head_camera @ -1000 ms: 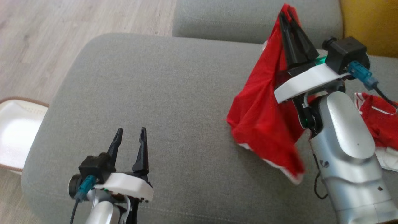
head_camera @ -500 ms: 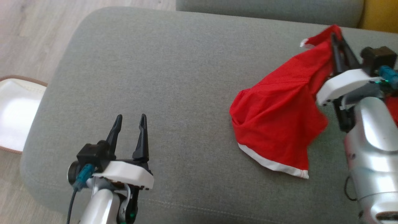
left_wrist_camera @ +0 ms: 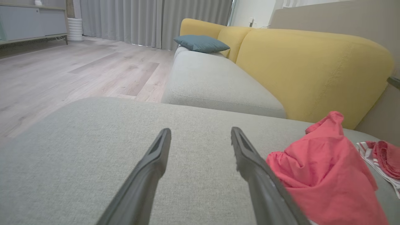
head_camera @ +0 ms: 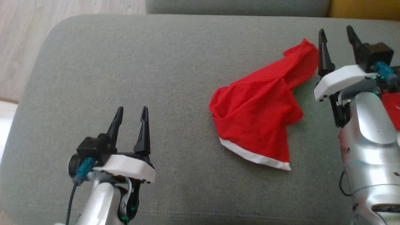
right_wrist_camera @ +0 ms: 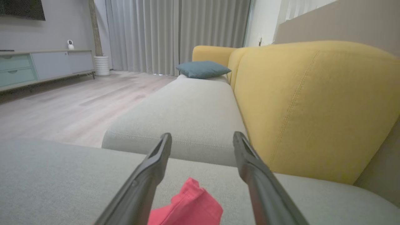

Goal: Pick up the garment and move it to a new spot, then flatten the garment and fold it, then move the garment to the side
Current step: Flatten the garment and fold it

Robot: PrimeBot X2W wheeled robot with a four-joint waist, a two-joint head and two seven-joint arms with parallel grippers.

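The garment (head_camera: 259, 115) is red with a white hem and lies crumpled on the grey cushion (head_camera: 150, 62), right of centre. Its upper tip reaches toward my right gripper (head_camera: 337, 36), which stands open just to the right of it, holding nothing. In the right wrist view that red tip (right_wrist_camera: 187, 207) lies low between the open right gripper's (right_wrist_camera: 202, 137) fingers, apart from them. My left gripper (head_camera: 131, 113) is open over bare cushion at the lower left, far from the cloth. The left wrist view shows the garment (left_wrist_camera: 325, 175) right of the open left gripper (left_wrist_camera: 200, 132).
Another red and white cloth (head_camera: 392, 109) lies at the right edge behind my right arm, seen also as a striped cloth (left_wrist_camera: 381, 156) in the left wrist view. A yellow sofa back (right_wrist_camera: 312, 103) rises beyond the cushion. Wooden floor (head_camera: 22, 40) lies past the cushion's left edge.
My right gripper lowered the garment onto the cushion, then opened and let it go. The head camera has shifted, so the whole picture has moved. The left gripper stayed open.
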